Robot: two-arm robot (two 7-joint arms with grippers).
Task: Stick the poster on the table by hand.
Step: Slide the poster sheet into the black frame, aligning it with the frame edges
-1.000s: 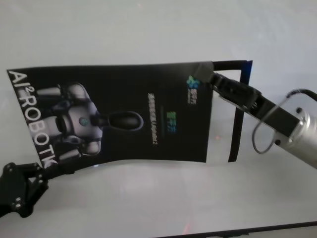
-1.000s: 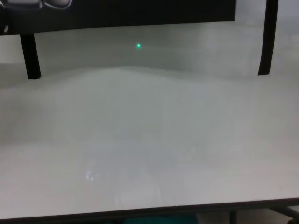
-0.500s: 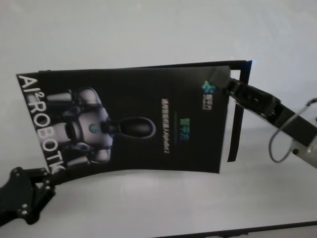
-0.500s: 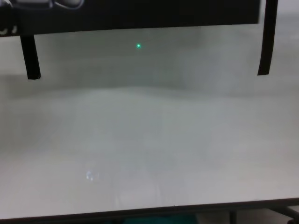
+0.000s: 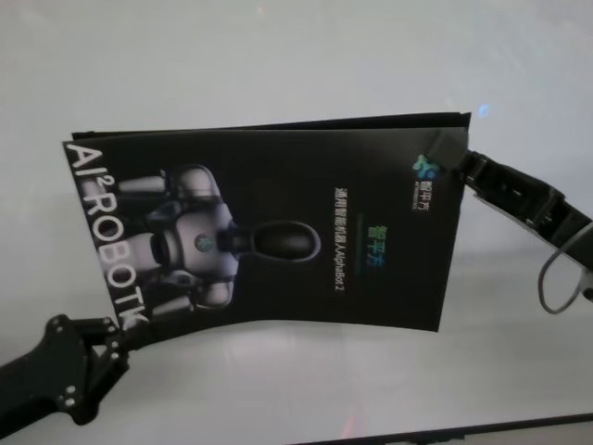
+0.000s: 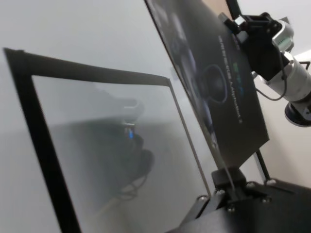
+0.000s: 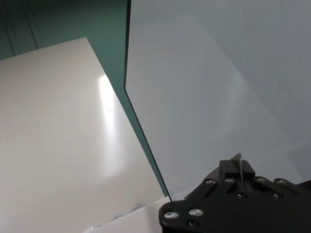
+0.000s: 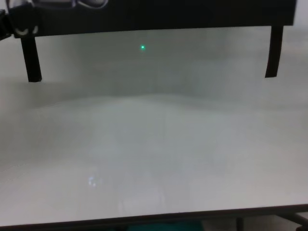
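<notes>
1. While I am watching the head view, the poster (image 5: 278, 232) is spanning the middle of the frame, hanging above the table (image 5: 278, 56).
2. I am seeing the left gripper (image 5: 119, 336) at lower left, clamping narrow on the poster's corner beside the "ROBOTIC" lettering.
3. I am seeing the right gripper (image 5: 460, 159) at upper right, pinching the corner by the logo.
4. Black tape strips (image 8: 32, 58) are stuck flat on the table in the chest view's upper corners.

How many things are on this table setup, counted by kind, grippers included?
Poster: 1
Grippers: 2, the left gripper and the right gripper, each pinching a poster corner
Black tape frame: 1
Table: 1
Total: 5
</notes>
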